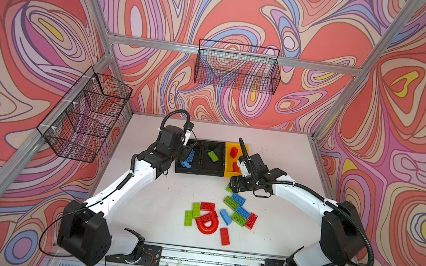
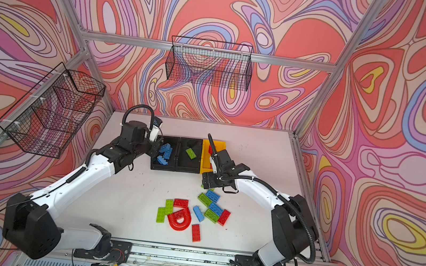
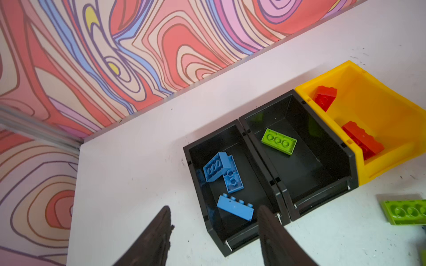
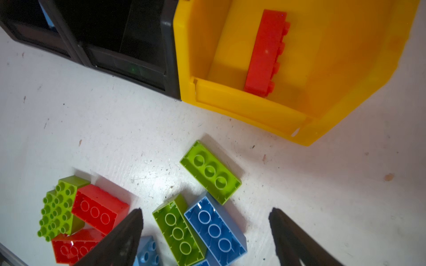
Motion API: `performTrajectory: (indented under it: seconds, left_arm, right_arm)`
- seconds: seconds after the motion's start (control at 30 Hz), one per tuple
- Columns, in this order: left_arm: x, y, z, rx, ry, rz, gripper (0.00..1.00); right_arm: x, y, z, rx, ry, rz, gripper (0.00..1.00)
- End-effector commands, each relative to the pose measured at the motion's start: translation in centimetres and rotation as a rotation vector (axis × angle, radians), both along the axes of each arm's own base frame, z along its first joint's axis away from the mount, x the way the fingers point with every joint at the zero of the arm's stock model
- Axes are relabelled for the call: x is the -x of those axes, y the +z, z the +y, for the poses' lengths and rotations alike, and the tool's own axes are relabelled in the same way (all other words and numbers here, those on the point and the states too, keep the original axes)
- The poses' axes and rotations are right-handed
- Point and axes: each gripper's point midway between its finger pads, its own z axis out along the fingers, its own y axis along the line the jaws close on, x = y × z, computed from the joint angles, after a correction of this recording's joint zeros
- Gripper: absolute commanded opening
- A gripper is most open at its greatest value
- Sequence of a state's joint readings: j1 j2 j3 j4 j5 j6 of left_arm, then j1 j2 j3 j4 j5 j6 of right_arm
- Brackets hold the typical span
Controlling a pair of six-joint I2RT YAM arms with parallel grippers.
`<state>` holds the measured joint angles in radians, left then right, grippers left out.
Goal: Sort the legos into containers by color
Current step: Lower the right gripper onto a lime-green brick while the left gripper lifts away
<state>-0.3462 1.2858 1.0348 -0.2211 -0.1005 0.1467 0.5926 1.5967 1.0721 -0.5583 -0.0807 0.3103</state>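
Mid-sort, btw picks, by the look of it. Left end effector (image 3: 214,208) hangs over the far black bin (image 3: 255,184), the one not touching the yellow bin (image 4: 242,106). Its fingers are apart w/ nothing held. Three blue bricks (image 3: 235,210) lie in that bin.

Right end effector (image 4: 205,209) is wide open & empty too, over the loose pile (image 1: 223,219) on the tabletop (image 1: 164,194), just in front of the yellow bin. The yellow bin has two red bricks (image 3: 362,140). The middle black bin (image 3: 306,170), pressed against the yellow bin, has one green brick (image 3: 279,141).

Most legos are unsorted, so it's early on.

Nxt move is prob. a fresh pick. The lone green brick (image 4: 211,171) nearest the yellow bin lies underside up and almost clear of its neighbours, so it's the easy grab, then into the middle black bin. The blue brick (image 4: 215,230) beside it touches others, so fingers need a clean gap. The red arch (image 1: 207,223), on the pile's side away from the yellow bin, prob. needs a grip on one leg.
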Motion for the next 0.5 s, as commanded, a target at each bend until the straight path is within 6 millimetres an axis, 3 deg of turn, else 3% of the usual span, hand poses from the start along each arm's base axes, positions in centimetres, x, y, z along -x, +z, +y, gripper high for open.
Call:
performTrajectory:
  seconds: [0.0,0.13,0.3,0.33,0.47]
  left_arm:
    - [0.2,-0.5,0.9,0.085,0.041,-0.025,0.63]
    - [0.5,-1.3,-0.1,0.121,-0.008,0.011,0.64]
    - [0.7,-0.9,-0.9,0.159,-0.046,0.014,0.64]
    - [0.8,-0.9,-0.9,0.158,-0.048,0.013,0.64]
    - [1.1,-0.8,-0.9,0.169,-0.052,0.011,0.64]
  right_arm:
    - [-0.1,-1.4,0.6,-0.016,-0.144,0.049,0.98]
    - [-0.2,-2.8,0.9,-0.014,-0.236,0.085,0.98]
    - [-1.4,-3.4,1.1,0.022,-0.331,0.077,0.98]
    - [-1.5,-4.6,1.0,0.05,-0.348,0.097,0.98]
    - [-1.6,-6.2,0.9,0.081,-0.403,0.122,0.98]
